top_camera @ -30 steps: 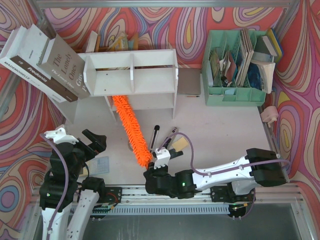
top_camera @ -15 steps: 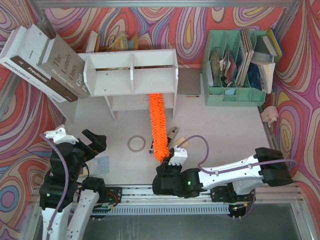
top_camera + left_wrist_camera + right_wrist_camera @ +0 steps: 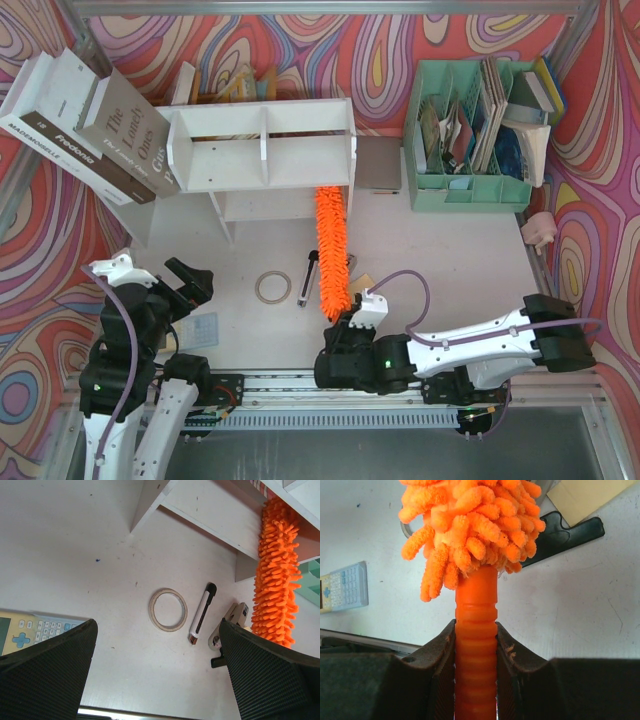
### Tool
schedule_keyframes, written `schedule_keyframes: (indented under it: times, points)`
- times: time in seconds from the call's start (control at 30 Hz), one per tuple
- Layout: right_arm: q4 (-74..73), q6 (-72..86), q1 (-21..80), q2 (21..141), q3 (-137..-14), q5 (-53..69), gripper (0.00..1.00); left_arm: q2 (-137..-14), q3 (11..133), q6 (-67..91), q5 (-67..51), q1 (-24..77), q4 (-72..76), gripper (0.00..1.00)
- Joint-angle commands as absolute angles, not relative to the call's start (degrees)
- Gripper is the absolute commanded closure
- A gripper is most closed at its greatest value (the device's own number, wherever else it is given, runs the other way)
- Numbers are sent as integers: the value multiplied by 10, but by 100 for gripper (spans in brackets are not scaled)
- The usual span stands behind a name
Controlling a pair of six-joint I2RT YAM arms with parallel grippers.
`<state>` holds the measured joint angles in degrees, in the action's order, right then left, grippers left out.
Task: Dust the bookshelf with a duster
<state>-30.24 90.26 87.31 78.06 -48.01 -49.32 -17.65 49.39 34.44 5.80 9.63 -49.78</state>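
Your right gripper (image 3: pixel 475 630) had its jaws clamped on the duster (image 3: pixel 332 250) by its handle, strands reaching the right end of the bookshelf (image 3: pixel 262 150) lower tier. I judged most dusting undone. Your left gripper (image 3: pixel 157 665) jaws stood open, idle.

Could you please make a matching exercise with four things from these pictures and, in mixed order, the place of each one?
Things:
1. duster
2. tape ring
3. calculator
4. organizer

Places:
a. right of the shelf
b. just left of the pen
c. gripped by the right hand
d. close to the left hand

Pairs: 1-c, 2-b, 3-d, 4-a
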Motion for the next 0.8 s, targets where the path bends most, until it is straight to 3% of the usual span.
schedule_keyframes:
  times: [0.0,0.33,0.77]
  points:
    - [-355,898,872,757,-520,-538,100,-181,486,337,54,93,-490,2]
    - [-363,871,873,712,-520,-558,100,-180,486,337,54,93,-489,2]
    - [-364,924,873,757,-494,-522,100,-180,486,337,54,93,-490,2]
